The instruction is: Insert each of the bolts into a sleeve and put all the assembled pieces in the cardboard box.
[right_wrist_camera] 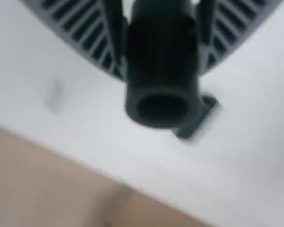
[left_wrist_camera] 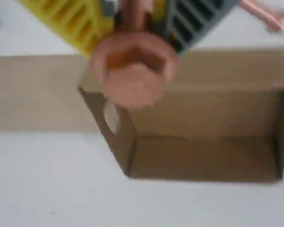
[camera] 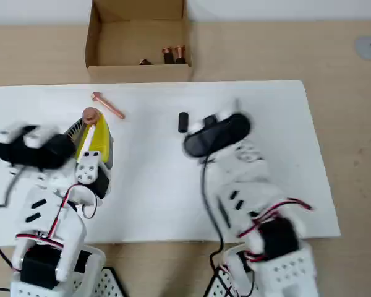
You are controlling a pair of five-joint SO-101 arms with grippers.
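Note:
My left gripper (camera: 88,122) is shut on a copper bolt (camera: 91,114), head pointing toward the cardboard box (camera: 138,73). In the left wrist view the bolt's head (left_wrist_camera: 132,71) sits between the yellow and grey fingers of the gripper (left_wrist_camera: 135,14), with the box (left_wrist_camera: 203,156) beyond it. A second bolt (camera: 108,105) lies loose on the white mat just past it. My right gripper (right_wrist_camera: 161,28) is shut on a black sleeve (right_wrist_camera: 161,75), its open end facing out. Another black sleeve (camera: 183,122) lies on the mat beside the right gripper (camera: 205,124).
The white mat (camera: 148,185) covers the middle of the wooden table. Inside the box, near its right front corner, stand a few assembled pieces (camera: 173,55). A round grey disc (camera: 370,47) sits at the table's far right.

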